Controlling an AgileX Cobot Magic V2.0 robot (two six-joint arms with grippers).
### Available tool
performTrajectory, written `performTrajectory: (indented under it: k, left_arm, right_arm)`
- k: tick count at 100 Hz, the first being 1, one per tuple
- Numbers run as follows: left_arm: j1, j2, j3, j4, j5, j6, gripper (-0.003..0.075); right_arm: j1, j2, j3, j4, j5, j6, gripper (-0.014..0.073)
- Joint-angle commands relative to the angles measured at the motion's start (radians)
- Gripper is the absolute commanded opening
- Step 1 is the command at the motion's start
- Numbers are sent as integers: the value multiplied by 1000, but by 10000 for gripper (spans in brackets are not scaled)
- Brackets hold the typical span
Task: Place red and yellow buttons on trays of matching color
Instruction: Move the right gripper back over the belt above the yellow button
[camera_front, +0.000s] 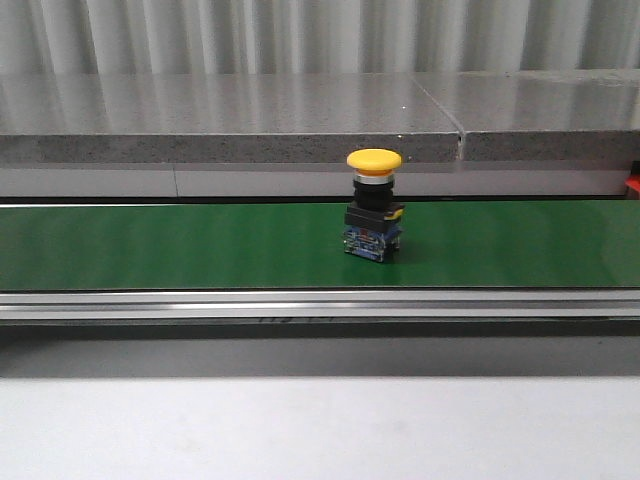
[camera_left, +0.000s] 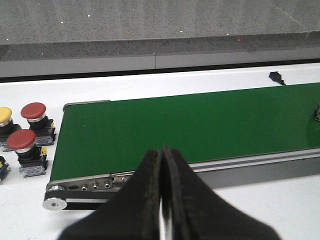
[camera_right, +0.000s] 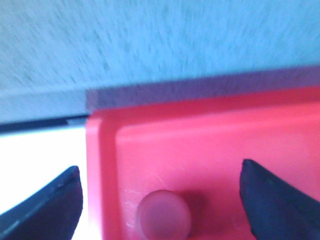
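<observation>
A yellow button on a black and blue base stands upright on the green belt, near its middle. In the left wrist view my left gripper is shut and empty above the belt's near edge. Two red buttons and part of a yellow button stand on the white table beside the belt's end. In the right wrist view my right gripper is open over the red tray, with a red button standing in the tray between the fingers.
A grey stone ledge runs behind the belt. An aluminium rail runs along the belt's front edge. A sliver of red shows at the far right of the front view. A small black part lies on the white table behind the belt.
</observation>
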Motion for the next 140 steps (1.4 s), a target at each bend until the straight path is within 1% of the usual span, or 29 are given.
performTrajectory:
  k: [1, 15, 24, 43, 48, 54, 66, 73, 83, 90, 97, 115, 130, 140]
  left_arm:
    - [-10, 11, -26, -13, -76, -1, -21]
    - [-10, 11, -26, -13, -76, -1, -21]
    - [-10, 11, -26, -13, -76, -1, -21]
    - [-10, 11, -26, -13, -76, -1, -21]
    - [-10, 11, -26, -13, -76, -1, -21]
    - [-10, 11, -26, -13, -76, -1, -21]
    - [-10, 11, -26, -13, -76, -1, -21]
    - [-10, 11, -26, -13, -76, -1, -21]
    - [-10, 11, -26, -13, -76, -1, -21]
    - [-10, 11, -26, -13, -76, -1, -21]
    - [-10, 11, -26, -13, -76, -1, -21]
    - [-10, 11, -26, -13, -76, -1, -21]
    - [-10, 11, -26, -13, -76, -1, -21]
    - [-10, 11, -26, -13, -76, -1, -21]
  right_arm:
    - [-6, -124, -35, 37, 3, -1, 631]
    - [-6, -224, -35, 60, 111, -1, 631]
    - [-5, -284, -34, 102, 182, 2, 631]
    - [-5, -393, -6, 164, 373, 2, 631]
    - [-5, -425, 26, 176, 410, 2, 631]
    - [-5, -471, 95, 189, 416, 2, 626]
    - [-5, -603, 279, 197, 373, 1, 588]
    - [-5, -677, 375, 197, 355, 1, 584]
    - [9, -763, 472, 198, 361, -7, 584]
    - [45, -808, 528, 198, 379, -32, 584]
    - [102, -837, 569, 197, 405, -70, 584]
    - [285, -842, 627, 163, 453, -179, 584]
    - [422, -815, 650, 73, 397, -197, 584]
    - [470, -779, 655, 43, 339, -197, 584]
